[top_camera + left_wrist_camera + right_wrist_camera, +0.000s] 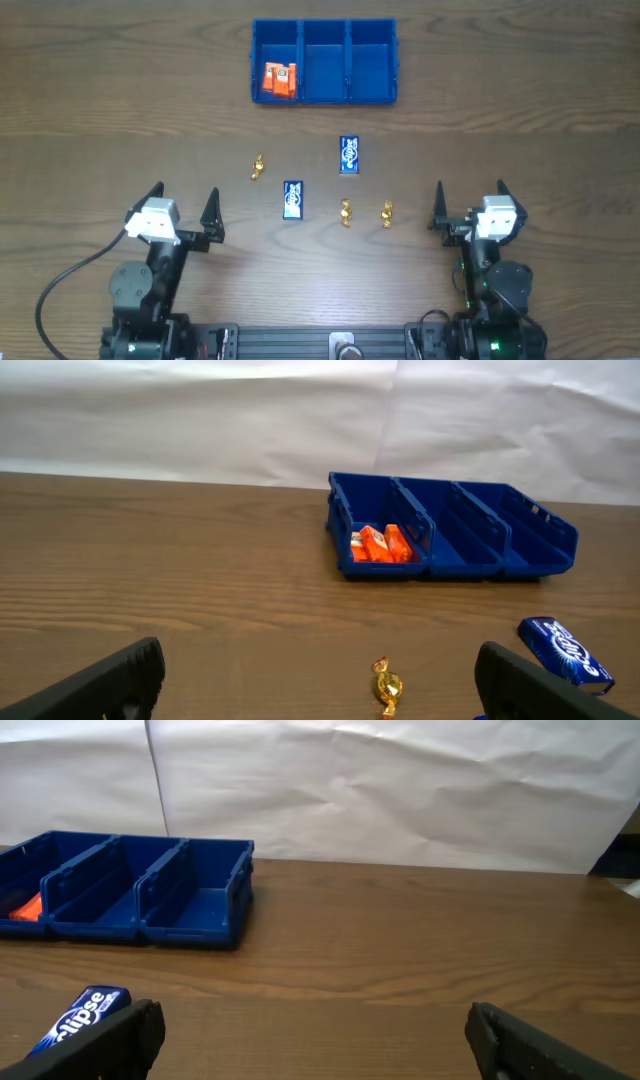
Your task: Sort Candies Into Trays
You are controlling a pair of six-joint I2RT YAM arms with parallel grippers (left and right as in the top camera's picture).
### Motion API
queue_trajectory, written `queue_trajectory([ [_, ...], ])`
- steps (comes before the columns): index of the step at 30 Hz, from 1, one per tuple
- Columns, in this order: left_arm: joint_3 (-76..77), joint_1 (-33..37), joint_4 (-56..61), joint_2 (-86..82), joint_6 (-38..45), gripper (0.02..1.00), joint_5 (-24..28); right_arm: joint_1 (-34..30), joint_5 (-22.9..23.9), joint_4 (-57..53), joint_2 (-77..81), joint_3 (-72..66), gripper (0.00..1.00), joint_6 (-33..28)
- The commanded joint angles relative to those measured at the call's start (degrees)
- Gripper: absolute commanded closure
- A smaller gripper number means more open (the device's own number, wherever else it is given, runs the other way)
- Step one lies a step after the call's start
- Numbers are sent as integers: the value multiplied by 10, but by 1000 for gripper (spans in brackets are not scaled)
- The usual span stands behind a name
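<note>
Tabletop [420, 940], blue candy [85, 1010] (partly hidden)

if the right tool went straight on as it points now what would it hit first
Probably nothing: past the open right tool the table looks free up to the white backdrop. The blue candy bar and blue tray lie off to its left, though depth is unclear.
</note>
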Motion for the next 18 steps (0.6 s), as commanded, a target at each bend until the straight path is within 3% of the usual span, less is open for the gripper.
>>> queue_trajectory([
  [1,-10,4,-21,-5,6,20,11,0,-2,-2,-3,-1,3,-4],
  [18,-10,4,-21,-5,6,23,11,0,4,23,-3,-1,3,6],
])
